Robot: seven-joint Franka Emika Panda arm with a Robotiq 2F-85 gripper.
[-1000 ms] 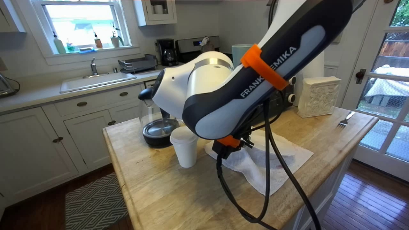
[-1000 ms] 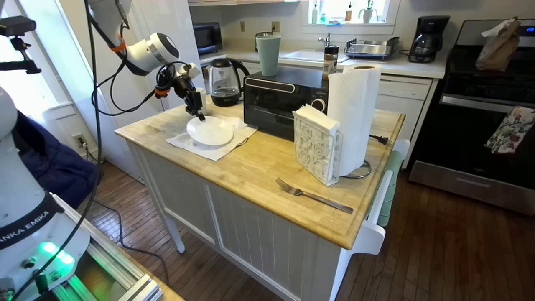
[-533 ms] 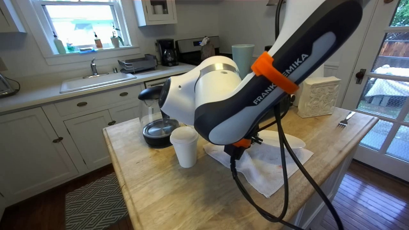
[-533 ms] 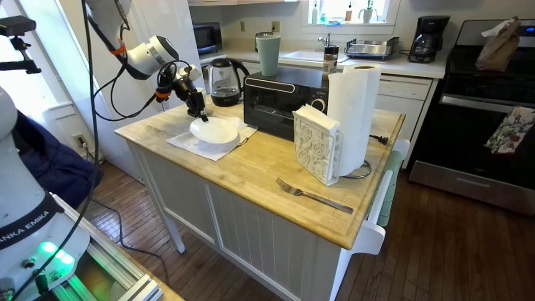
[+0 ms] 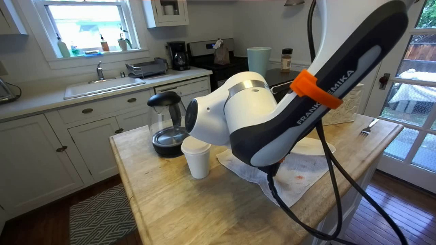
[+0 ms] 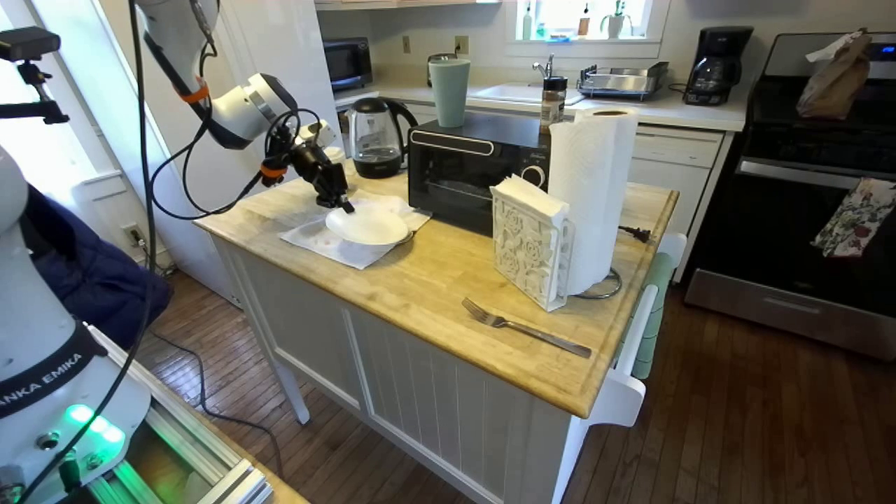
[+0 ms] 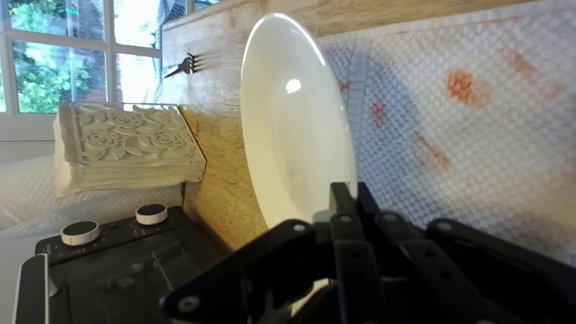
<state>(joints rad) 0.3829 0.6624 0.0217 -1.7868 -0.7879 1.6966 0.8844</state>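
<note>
My gripper (image 7: 353, 191) is shut on the rim of a white oval plate (image 7: 292, 117), one finger on each side of the rim. The plate is tilted in the wrist view and casts a shadow on a white paper towel (image 7: 486, 148) with red stains. In an exterior view the gripper (image 6: 348, 207) is at the far edge of the plate (image 6: 367, 224), over the paper towel (image 6: 315, 241). In an exterior view the plate (image 5: 311, 146) shows partly behind the arm and cables, and the gripper is hidden.
A white lidded cup (image 5: 197, 156) and glass kettle (image 5: 168, 126) stand on the wooden table. A black toaster oven (image 6: 462, 175) holds a green cup (image 6: 450, 91) and spice jar (image 6: 553, 101). A napkin holder (image 6: 530, 241), paper towel roll (image 6: 588, 203) and fork (image 6: 525, 327) are beyond.
The arm has moved right in both exterior views, carrying the plate with it, and is a little lower. More of the paper towel's stained surface now shows. The grip stays on the plate.
</note>
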